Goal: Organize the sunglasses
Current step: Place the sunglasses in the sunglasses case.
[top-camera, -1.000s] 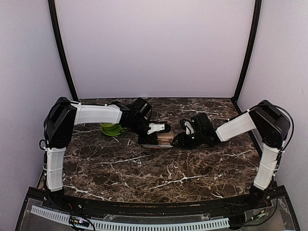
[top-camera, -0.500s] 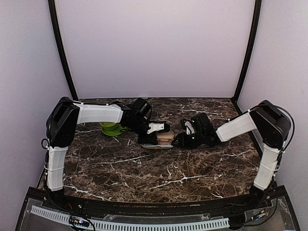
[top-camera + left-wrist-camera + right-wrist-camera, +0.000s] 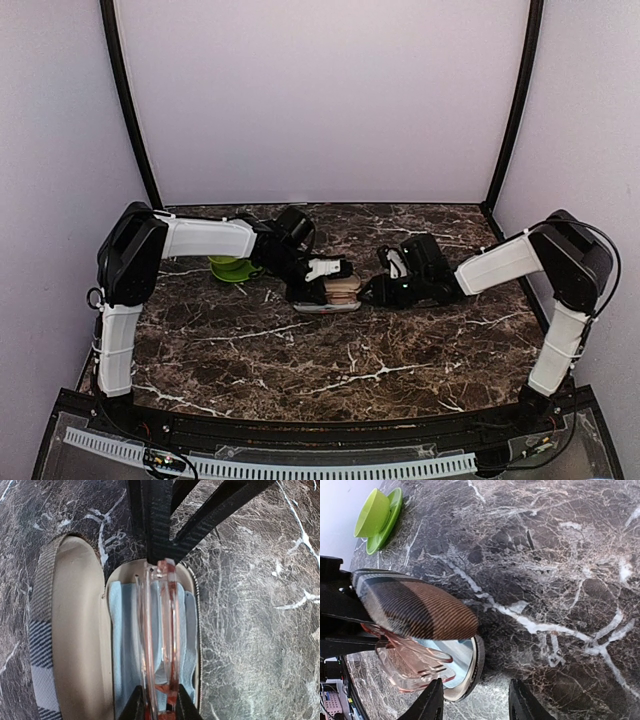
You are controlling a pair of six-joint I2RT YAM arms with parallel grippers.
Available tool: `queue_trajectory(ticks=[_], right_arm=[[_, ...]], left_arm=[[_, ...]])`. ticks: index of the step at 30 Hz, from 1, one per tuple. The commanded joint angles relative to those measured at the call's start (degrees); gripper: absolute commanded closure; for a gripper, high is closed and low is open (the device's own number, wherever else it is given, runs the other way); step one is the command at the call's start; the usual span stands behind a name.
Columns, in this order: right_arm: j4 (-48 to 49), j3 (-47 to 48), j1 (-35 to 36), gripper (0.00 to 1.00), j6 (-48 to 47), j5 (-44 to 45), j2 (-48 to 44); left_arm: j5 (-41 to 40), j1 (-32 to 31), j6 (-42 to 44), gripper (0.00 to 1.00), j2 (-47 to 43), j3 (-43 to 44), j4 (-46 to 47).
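Folded pink translucent sunglasses [image 3: 160,630] stand on edge inside the open plaid case [image 3: 75,630], on its blue cloth lining [image 3: 122,640]. My left gripper [image 3: 160,702] is shut on one end of them, over the case [image 3: 338,293] at mid-table. In the right wrist view the plaid lid [image 3: 415,607] hangs over the sunglasses [image 3: 410,665]. My right gripper [image 3: 476,705] is open at the case's other end, and the case rim [image 3: 479,670] lies just inside its left finger. Its black fingers [image 3: 160,525] show at the top of the left wrist view.
A green cup on a green saucer [image 3: 232,267] stands behind the left arm, left of the case, and shows far off in the right wrist view [image 3: 377,515]. Dark marble table [image 3: 330,360] spreads in front of both grippers; grey walls enclose it.
My right gripper has drawn back slightly to the right and its jaws stand a little wider. The left gripper keeps its hold on the sunglasses in the case.
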Motion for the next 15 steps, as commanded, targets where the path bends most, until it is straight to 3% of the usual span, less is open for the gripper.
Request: queue_trajectory(ticks=[1,15], right_arm=[[2.49,-1.29,-0.26,0.54,-1.75,-0.97,-2.79],[7.86,-3.94,0.77,0.51,-7.09,-4.42,-4.95]], left_arm=[[2.78,-0.1,-0.42,0.85,0.03,-0.69,0.44],[4.67,-0.12,0.04,0.85,0.02,-1.03,-0.79]])
